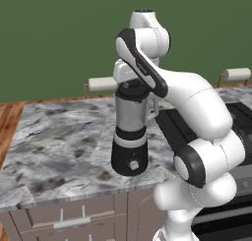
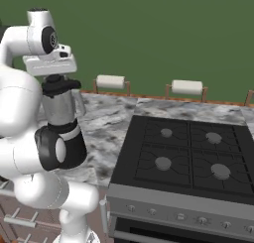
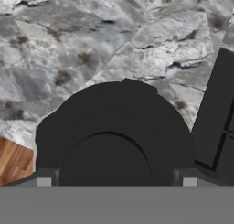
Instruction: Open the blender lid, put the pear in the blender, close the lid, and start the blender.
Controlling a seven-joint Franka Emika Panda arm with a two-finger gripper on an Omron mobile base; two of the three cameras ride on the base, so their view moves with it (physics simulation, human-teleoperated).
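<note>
The blender [image 1: 130, 136] stands upright on the marble counter [image 1: 54, 136], a silvery jar on a black base with a white dial. Its round black blender lid [image 3: 114, 122] sits on the jar top, with the raised knob [image 3: 106, 161] in the middle. My gripper [image 3: 117, 179] hangs straight down over the lid, open. One fingertip [image 3: 44, 178] shows on each side of the knob, and both stand apart from it. From the right base view the gripper [image 2: 55, 82] sits just over the lid [image 2: 61, 86]. The pear is out of view.
A black stove [image 2: 188, 157] adjoins the counter to the blender's right. Stools with cream, roll-shaped backrests stand behind the counter by the green wall. The counter's front edge runs above drawers [image 1: 69, 220], and wooden floor [image 3: 13, 159] lies beyond its left end.
</note>
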